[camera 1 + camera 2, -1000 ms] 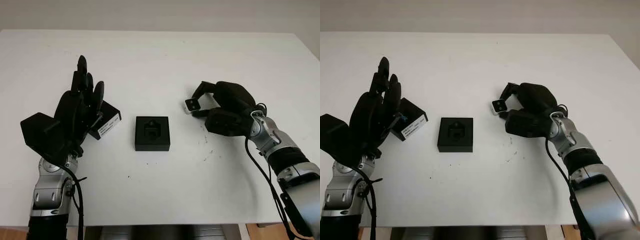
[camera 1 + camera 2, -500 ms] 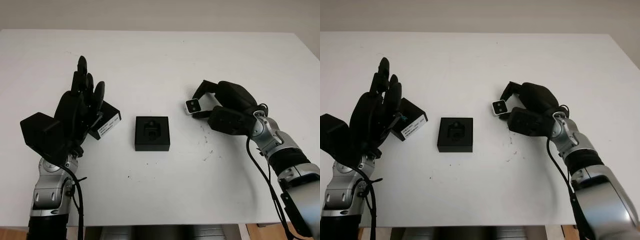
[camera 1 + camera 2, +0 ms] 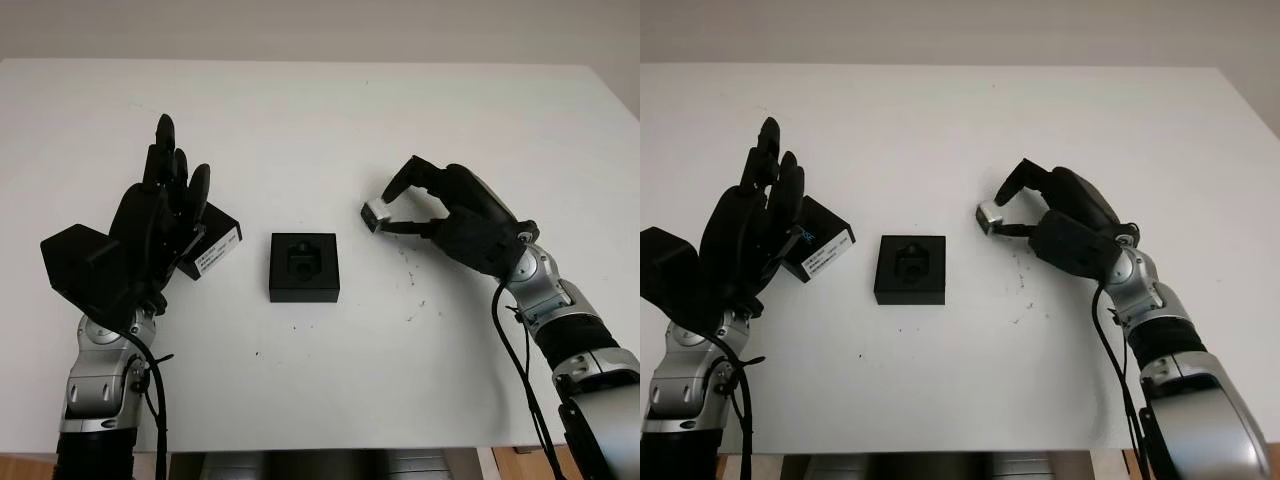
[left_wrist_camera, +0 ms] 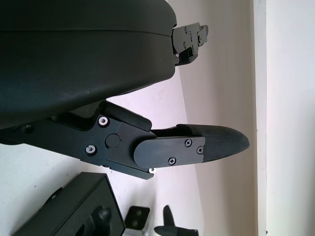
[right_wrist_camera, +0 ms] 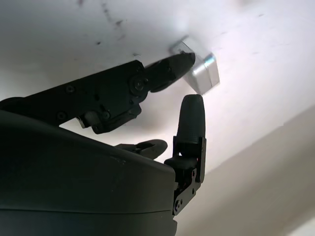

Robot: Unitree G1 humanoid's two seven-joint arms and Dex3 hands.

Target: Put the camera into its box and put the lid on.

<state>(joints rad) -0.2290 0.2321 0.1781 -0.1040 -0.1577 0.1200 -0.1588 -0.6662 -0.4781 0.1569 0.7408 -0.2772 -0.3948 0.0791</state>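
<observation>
Where a second ago the right hand (image 3: 425,205) sat low over the small silver camera (image 3: 374,213), it has now risen and tilted, and the camera has turned with it, tipped onto its side by the fingertips (image 5: 184,60) and apparently still on the white counter (image 3: 320,120). Half a second ago the camera's lens face looked up toward the robot's head; now a silver side shows instead. This suggests the grasp is still to be made before the carry to the box can start.

The open black box (image 3: 305,266), with its shaped black insert, sits in the middle of the counter, left of the camera and apart from it, unmoved.

The left hand (image 3: 160,215) has stayed raised at the left, open and holding nothing. Just behind it on the counter lies the black lid (image 3: 213,243), partly hidden by the fingers. The lid carries a white label with small print, too small to read. No brand name can be made out on the camera or box.
</observation>
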